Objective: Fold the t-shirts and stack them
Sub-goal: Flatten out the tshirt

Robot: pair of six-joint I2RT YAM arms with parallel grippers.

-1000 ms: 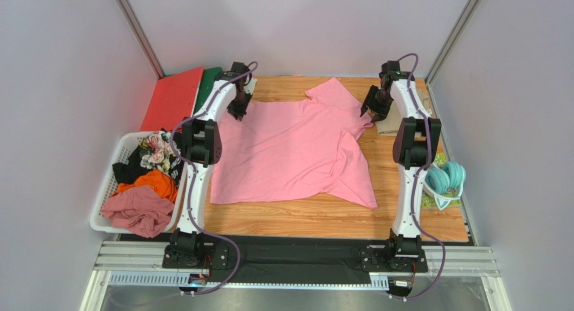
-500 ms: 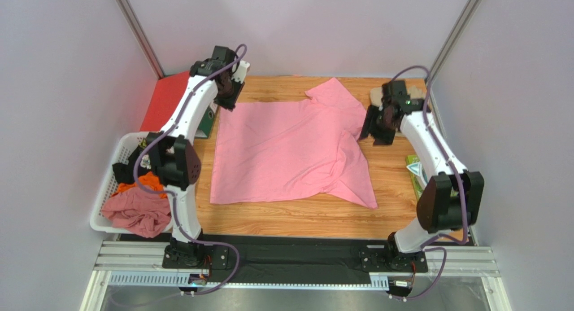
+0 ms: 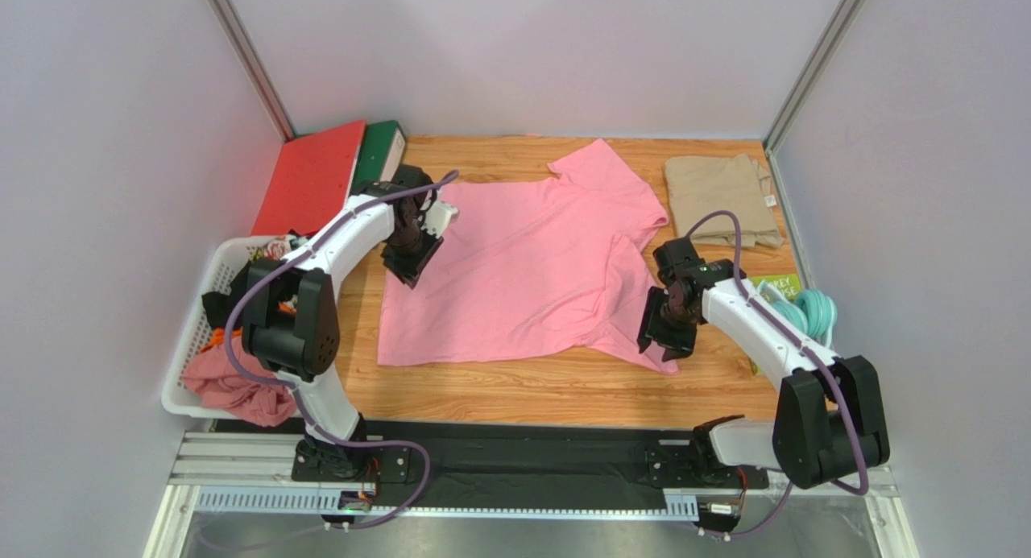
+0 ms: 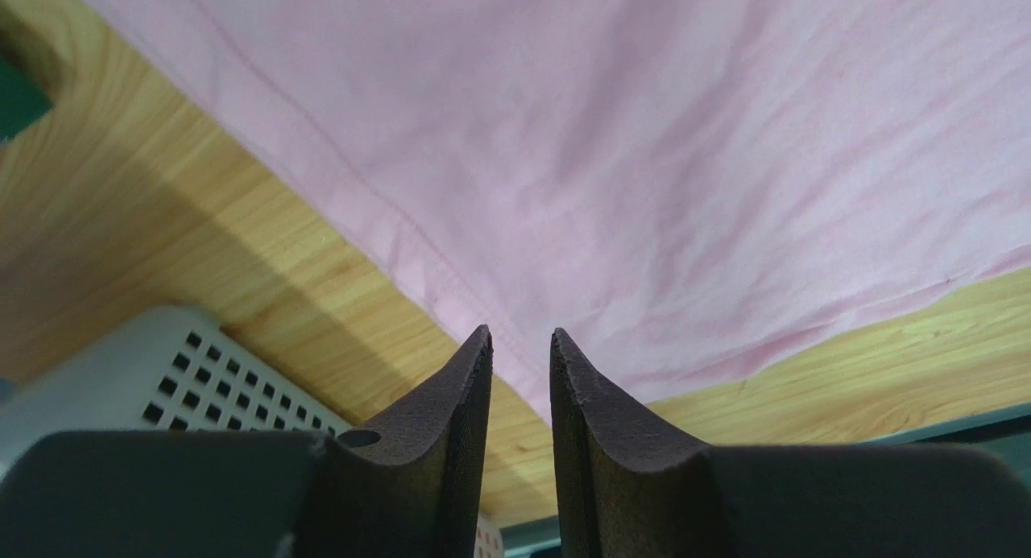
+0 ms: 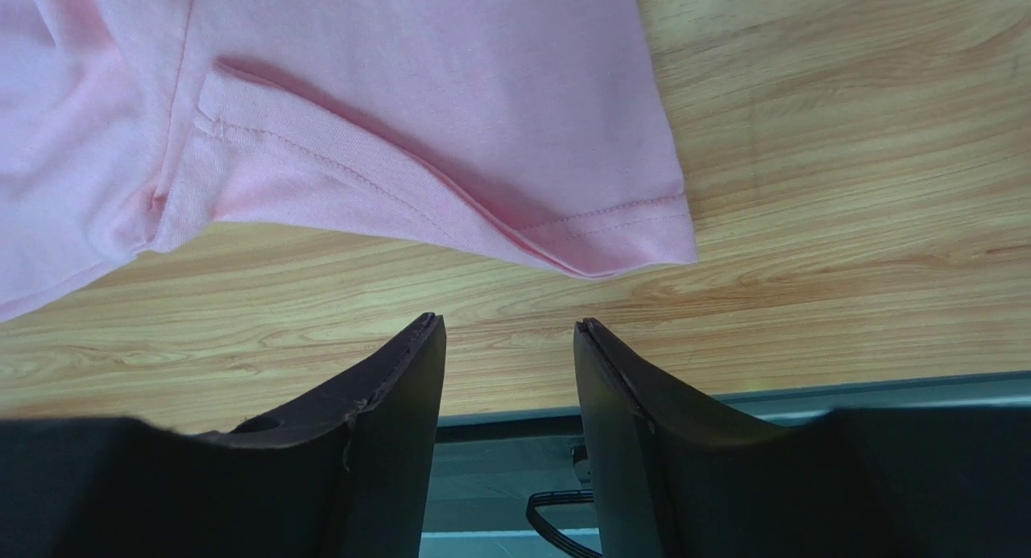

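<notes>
over pink tee edges, drawn nearer than before: left gripper narrowly parted, right gripper spread; beige tee only overhead.

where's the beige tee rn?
Top view: the beige tee lies at the far right corner of the table, just right of the pink tee and its upper sleeve.

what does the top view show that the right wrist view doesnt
Only the top view: the folded khaki-beige t-shirt at the far right, the white basket of clothes at the left, a flat red item behind it. Only the right wrist view: the stitching along a hem corner of the pink t-shirt, lying just ahead of the right jaws, which stand open and empty. Both: the pink t-shirt on the wooden table.
</notes>
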